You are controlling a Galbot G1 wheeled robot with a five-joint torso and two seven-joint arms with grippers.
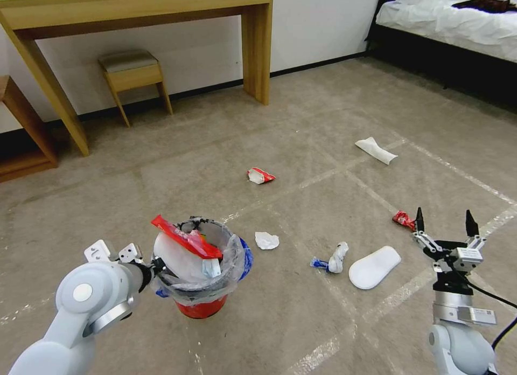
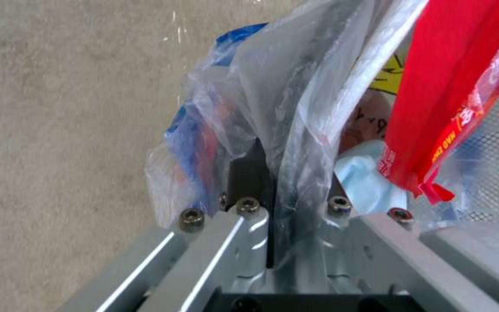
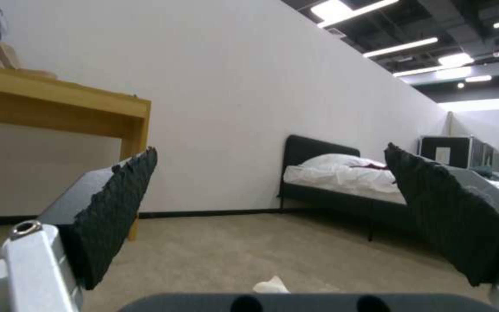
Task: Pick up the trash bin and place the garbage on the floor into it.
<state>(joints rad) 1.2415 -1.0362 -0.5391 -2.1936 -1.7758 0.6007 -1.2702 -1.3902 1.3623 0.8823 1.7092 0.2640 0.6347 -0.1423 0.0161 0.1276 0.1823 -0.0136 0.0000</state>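
Note:
The red trash bin (image 1: pixel 200 308) with its clear bag stands low at my left, a red wrapper (image 1: pixel 186 237) and a white slipper sticking out of it. My left gripper (image 1: pixel 156 267) is shut on the bin's rim and bag (image 2: pixel 296 130); whether the bin rests on the floor (image 1: pixel 323 321) I cannot tell. Garbage lies scattered: a red wrapper (image 1: pixel 260 175), crumpled paper (image 1: pixel 266 240), a white-and-blue wad (image 1: pixel 334 259), a white slipper (image 1: pixel 374 267), another slipper (image 1: pixel 376 150), a small red wrapper (image 1: pixel 404 220). My right gripper (image 1: pixel 445 220) hangs open beside that small wrapper, its pads (image 3: pixel 117 203) bare.
A wooden desk (image 1: pixel 134 8) with a stool (image 1: pixel 132 73) under it stands against the far wall. A low wooden shelf (image 1: pixel 21 132) sits at far left. A bed (image 1: pixel 458 14) with white bedding fills the far right corner. Tape lines cross the carpet.

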